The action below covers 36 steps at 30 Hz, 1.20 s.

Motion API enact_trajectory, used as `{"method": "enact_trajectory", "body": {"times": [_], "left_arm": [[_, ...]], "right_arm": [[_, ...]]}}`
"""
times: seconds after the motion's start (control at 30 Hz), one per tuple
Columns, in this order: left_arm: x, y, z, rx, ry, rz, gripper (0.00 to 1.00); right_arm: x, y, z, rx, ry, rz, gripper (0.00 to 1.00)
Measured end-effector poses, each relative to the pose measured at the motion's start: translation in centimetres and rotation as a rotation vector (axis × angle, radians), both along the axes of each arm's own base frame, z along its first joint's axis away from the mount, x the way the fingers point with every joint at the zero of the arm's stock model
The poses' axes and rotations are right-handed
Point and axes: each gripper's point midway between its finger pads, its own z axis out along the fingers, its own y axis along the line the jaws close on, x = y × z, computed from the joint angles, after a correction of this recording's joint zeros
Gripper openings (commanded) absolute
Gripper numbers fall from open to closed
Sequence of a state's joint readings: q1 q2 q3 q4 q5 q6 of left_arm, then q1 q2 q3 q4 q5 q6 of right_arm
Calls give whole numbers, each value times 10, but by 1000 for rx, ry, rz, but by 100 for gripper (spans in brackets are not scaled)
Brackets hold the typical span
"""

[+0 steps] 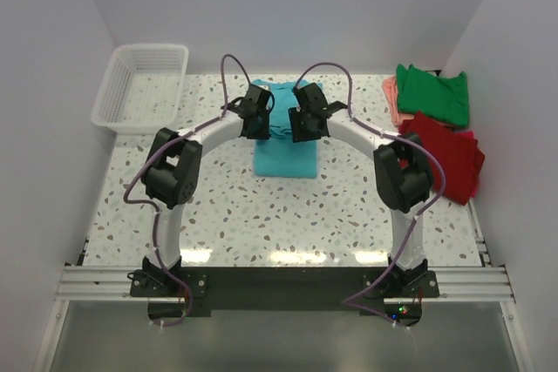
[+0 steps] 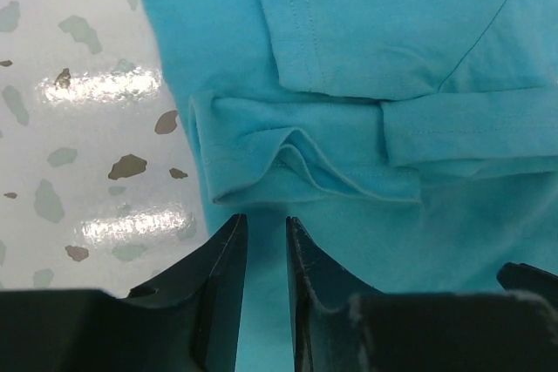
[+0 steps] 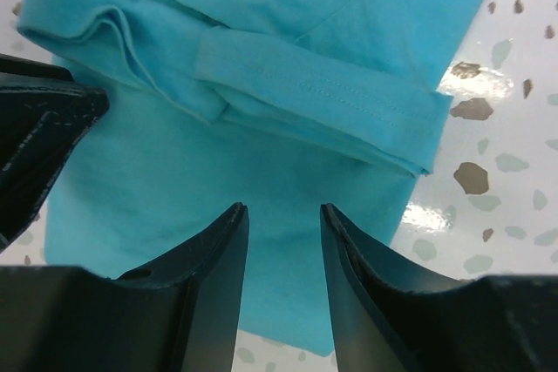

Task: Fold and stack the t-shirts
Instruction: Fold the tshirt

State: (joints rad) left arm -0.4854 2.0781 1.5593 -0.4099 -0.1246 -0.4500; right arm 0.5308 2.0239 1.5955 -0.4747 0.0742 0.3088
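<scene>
Turquoise shirt (image 1: 285, 161) half-folded, mid-counter (image 1: 261, 215) toward far edge. Left pincer (image 2: 266, 241) narrowly parted, right pincer (image 3: 283, 224) wider, both empty above it. Best bet: pinch all layers evenly, fold together

Robotics laboratory test cell: plain white enclosure walls (image 1: 288, 6), speckled desk (image 1: 261, 215), left arm (image 1: 170, 172) and right arm (image 1: 401, 176) bolted to aluminium extrusion rail (image 1: 279, 283).

At least five t-shirts (image 1: 285, 159), one basket (image 1: 112, 93), two end effectors (image 2: 266, 237) (image 3: 283, 224).
</scene>
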Motion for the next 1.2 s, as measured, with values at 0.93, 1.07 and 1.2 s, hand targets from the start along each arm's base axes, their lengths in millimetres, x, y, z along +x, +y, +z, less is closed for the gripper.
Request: {"method": "enact_trajectory", "body": {"times": [0.93, 1.07, 1.2], "left_arm": [[49, -5, 1, 48, -74, 35, 30], [60, 8, 5, 83, -119, 88, 30], [71, 16, 13, 105, -165, 129, 30]], "right_arm": [[68, 11, -48, -84, -27, -62, 38], [87, 5, -43, -96, -66, -99, 38], [111, -4, -30, -97, -126, -147, 40]]}}
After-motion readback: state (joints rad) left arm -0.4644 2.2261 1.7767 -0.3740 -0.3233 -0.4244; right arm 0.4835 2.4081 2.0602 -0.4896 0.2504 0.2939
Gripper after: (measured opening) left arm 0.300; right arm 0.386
